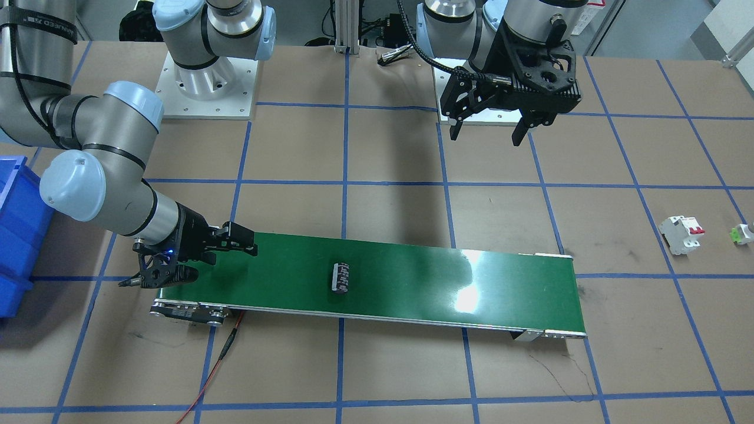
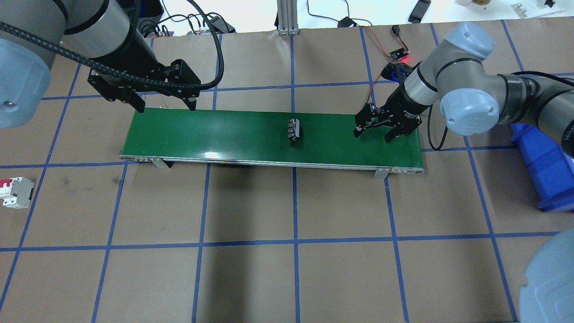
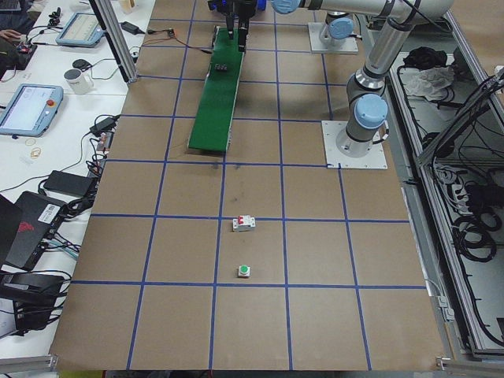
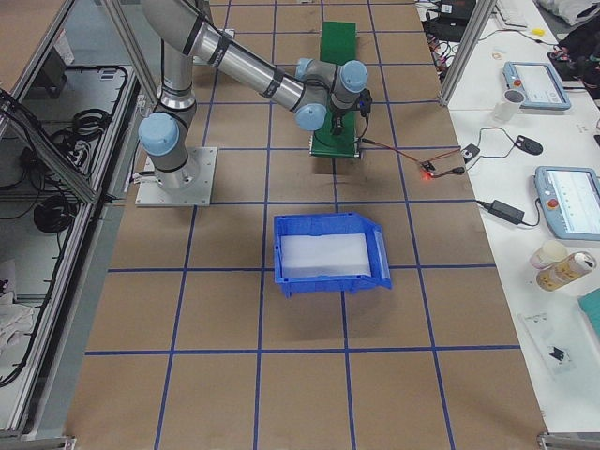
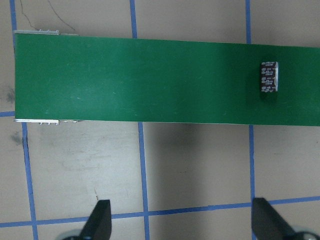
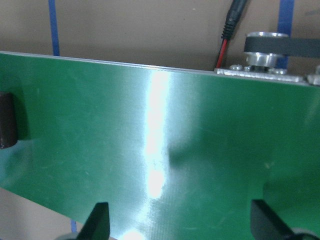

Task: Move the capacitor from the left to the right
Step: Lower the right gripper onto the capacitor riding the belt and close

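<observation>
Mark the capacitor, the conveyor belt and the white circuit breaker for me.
capacitor (image 2: pixel 294 129): overhead exterior view, middle of its dark body.
conveyor belt (image 2: pixel 215 134): overhead exterior view, bare green surface left of the capacitor.
circuit breaker (image 1: pixel 677 235): exterior front-facing view, middle of its white housing.

Brown desk (image 2: pixel 251 206), gridded with blue tape. In the overhead view, a green conveyor (image 2: pixel 224 134) lies toward twelve o'clock, a white breaker (image 2: pixel 15 192) at nine and a blue bin (image 2: pixel 538 166) at three. Near the breaker sits what may be a green-and-white button (image 1: pixel 743 234).

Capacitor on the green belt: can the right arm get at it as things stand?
Probably yes: the right gripper hangs open over the belt, and only bare belt lies between it and the capacitor.
</observation>
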### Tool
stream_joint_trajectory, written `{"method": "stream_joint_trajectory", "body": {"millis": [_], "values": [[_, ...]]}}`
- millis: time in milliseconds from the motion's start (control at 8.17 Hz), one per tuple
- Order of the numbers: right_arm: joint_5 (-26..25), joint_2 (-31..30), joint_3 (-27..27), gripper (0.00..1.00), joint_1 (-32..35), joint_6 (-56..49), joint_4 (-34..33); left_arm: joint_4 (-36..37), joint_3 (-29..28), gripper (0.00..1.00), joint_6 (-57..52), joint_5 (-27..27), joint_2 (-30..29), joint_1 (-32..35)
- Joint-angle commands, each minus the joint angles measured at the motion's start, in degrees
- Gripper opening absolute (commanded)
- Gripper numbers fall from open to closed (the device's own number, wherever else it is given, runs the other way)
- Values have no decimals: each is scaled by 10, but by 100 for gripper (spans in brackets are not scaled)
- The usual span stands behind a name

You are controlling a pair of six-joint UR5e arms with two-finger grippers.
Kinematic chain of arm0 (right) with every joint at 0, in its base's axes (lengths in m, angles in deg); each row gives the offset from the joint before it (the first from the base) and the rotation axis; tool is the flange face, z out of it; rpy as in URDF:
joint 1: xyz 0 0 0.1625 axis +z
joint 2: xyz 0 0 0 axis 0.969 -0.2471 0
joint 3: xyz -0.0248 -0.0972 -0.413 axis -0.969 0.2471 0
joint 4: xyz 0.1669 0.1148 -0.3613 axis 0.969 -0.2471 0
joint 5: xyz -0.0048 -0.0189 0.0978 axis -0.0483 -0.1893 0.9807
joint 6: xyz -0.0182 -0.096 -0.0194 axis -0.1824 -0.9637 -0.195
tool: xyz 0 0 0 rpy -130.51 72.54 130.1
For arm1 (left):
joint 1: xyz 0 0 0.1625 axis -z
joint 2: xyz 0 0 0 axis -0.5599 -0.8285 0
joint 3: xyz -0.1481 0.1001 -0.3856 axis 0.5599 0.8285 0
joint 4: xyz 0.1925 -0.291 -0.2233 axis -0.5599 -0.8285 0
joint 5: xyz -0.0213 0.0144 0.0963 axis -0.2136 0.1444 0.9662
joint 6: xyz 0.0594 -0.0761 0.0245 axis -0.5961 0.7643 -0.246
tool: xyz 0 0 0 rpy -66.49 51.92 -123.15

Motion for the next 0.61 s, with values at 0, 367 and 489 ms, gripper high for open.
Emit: {"method": "stream_joint_trajectory", "body": {"millis": [0,367,489], "values": [[2,1,0,96,0,6,-5,0,1,100,0,1,1,0],[15,2,3,100,3,21,-16,-1,5,100,0,1,0,0],[15,2,4,100,4,21,-16,-1,6,100,0,1,0,0]]}}
